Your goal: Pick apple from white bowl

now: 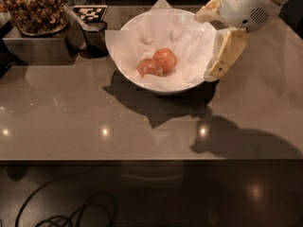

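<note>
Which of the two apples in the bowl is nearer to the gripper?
The orange-red apple on the right; the gripper hangs at the white bowl's right rim. The darker apple with a pale lower edge lies left of it, farther away.

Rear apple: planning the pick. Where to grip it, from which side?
Grip the apple at its round middle, from above: the other apple touches its left, the white bowl's wall blocks the sides. The end effector hovers open by the right rim.

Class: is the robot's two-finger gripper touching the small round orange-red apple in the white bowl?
Apart. Camera view: the gripper hangs at the bowl's right rim; crinkled white paper shows between it and the apple.
</note>
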Robot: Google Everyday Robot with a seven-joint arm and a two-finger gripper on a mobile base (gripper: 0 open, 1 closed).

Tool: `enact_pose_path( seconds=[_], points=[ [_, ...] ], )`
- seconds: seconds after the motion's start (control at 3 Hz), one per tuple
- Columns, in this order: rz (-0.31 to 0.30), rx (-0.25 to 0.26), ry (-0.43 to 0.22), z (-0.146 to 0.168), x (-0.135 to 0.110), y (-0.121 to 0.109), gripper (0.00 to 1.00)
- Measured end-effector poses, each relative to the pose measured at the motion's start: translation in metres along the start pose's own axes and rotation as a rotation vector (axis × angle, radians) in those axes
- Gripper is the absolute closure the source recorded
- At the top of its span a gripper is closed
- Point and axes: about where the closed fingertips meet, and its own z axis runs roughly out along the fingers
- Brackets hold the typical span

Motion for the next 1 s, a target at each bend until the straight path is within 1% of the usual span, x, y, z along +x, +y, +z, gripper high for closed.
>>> enact_pose_path(
  seconds=[0.33, 0.67, 1.0],
  points=[
    [0.0, 0.0, 0.0, 0.0, 0.0, 0.0, 0.26],
    [0.018, 0.028, -0.029, 0.004, 0.004, 0.0, 0.23],
    [-0.021, 0.022, -0.074, 0.022, 0.0, -0.015, 0.23]
  ],
)
